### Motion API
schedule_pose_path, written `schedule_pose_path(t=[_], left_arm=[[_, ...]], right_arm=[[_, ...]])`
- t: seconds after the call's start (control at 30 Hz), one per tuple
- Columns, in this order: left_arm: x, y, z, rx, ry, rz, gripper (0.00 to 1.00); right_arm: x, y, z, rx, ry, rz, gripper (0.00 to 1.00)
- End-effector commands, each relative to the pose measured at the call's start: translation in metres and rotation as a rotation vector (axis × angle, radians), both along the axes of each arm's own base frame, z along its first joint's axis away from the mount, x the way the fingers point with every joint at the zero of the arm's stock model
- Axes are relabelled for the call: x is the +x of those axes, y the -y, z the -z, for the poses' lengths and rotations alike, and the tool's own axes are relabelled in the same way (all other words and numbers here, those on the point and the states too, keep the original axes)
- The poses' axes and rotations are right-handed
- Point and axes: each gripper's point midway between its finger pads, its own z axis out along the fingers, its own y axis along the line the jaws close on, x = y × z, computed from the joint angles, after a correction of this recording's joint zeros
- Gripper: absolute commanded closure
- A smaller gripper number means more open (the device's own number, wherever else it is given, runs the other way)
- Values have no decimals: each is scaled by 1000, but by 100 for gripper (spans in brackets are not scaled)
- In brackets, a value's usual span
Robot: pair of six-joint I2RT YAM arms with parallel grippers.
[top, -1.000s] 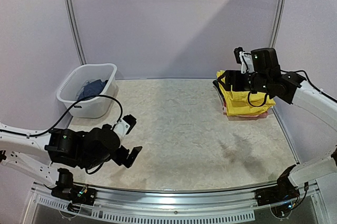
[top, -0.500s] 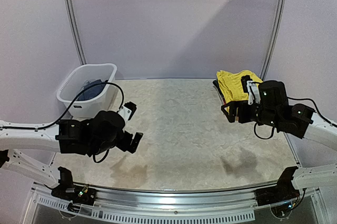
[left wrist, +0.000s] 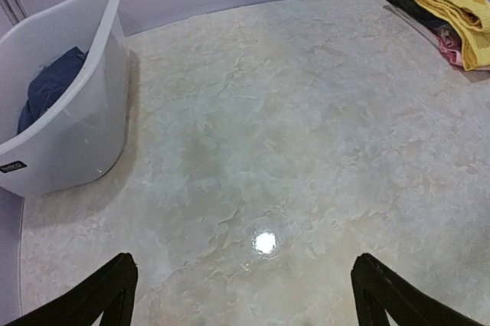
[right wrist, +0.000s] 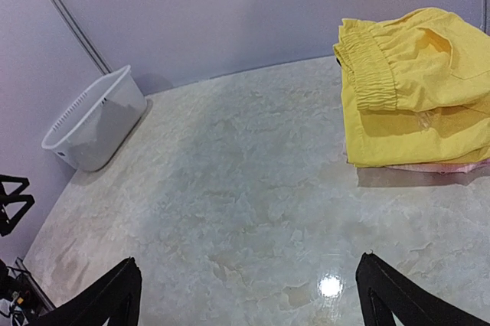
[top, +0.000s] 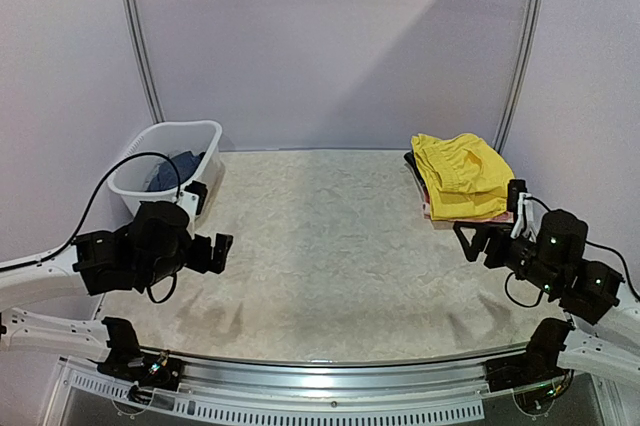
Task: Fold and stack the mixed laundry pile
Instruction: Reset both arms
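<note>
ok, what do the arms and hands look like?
White tubular links on left arm and right arm, bulky black joint housings. Left hand and right hand: black, two angular fingers each. A black cable loops off the left arm.

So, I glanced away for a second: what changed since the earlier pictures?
The right end effector drew back from the yellow shorts toward the near edge, open and empty. The left end effector swung left toward the basket, open. The basket and its dark blue garment stayed put.
</note>
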Motion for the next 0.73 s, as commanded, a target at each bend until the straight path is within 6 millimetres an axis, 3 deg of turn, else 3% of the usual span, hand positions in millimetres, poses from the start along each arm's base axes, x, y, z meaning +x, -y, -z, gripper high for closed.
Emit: schedule_pose_path(t=[0.0,0.2,0.7], left_arm=[[-6,-24,14,19,-22,-57,0],[-8,-36,19,41,-31,-79,0],[-11,-40,18,25,-28,-81,0]], right_arm=[[-3,13,1,82,55,55,1],[-6,18,7,73,42,69,1],[-9,10,2,81,60,18,1]])
